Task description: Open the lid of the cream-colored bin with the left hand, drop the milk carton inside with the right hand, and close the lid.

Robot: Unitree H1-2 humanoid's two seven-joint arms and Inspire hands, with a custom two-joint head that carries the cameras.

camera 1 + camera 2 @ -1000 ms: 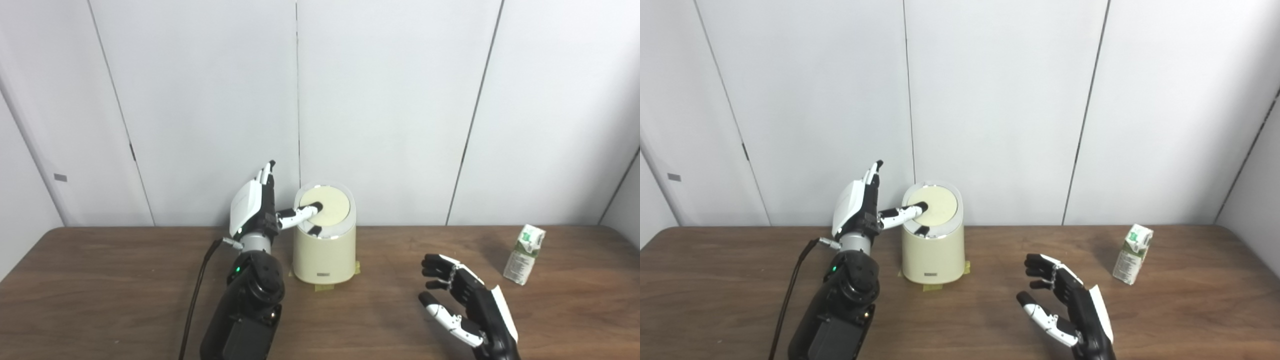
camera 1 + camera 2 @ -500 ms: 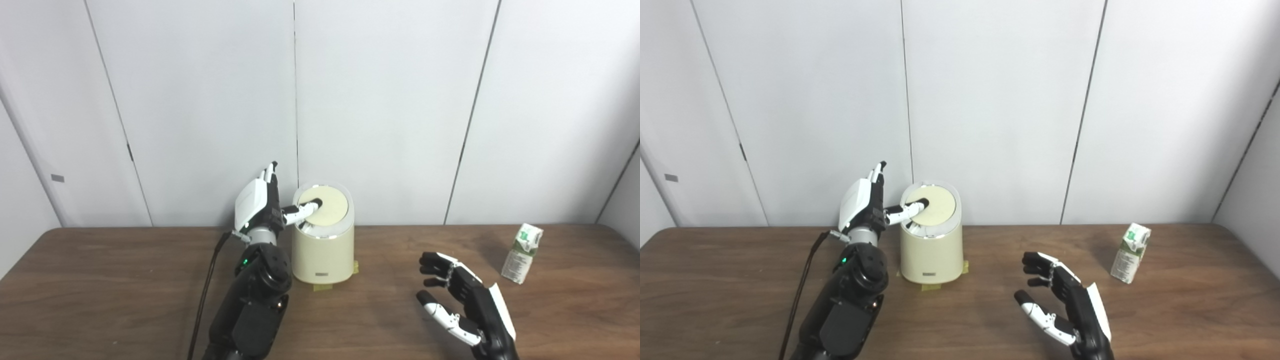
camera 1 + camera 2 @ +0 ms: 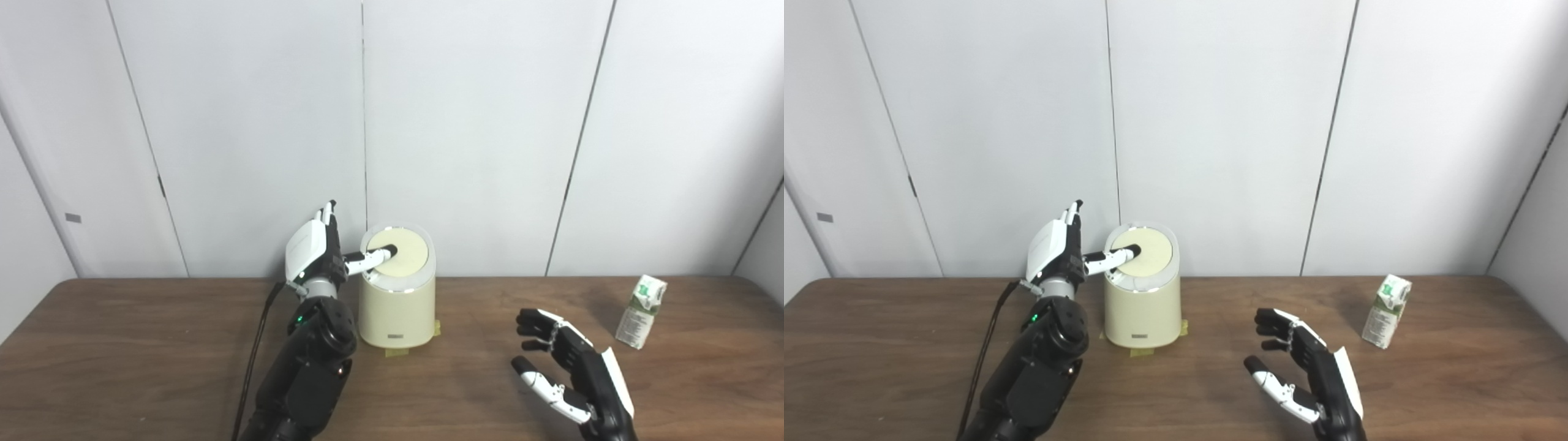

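Observation:
The cream-colored bin (image 3: 397,306) stands upright near the table's back edge, its round lid (image 3: 401,252) lying flat and tilted toward me. My left hand (image 3: 315,251) is raised just left of the bin, fingers pointing up and apart, its thumb (image 3: 370,258) resting on the lid's left part. The small green-and-white milk carton (image 3: 640,311) stands at the far right of the table. My right hand (image 3: 569,367) hovers low over the table between bin and carton, open, fingers curled apart, holding nothing.
Yellow tape tabs (image 3: 392,352) stick out from under the bin's base. A black cable (image 3: 251,367) runs along my left arm. White wall panels stand right behind the brown wooden table (image 3: 122,355).
My left forearm has shifted slightly beside the bin; the thumb stays on the lid, which has settled flatter. The right hand and the carton have hardly moved.

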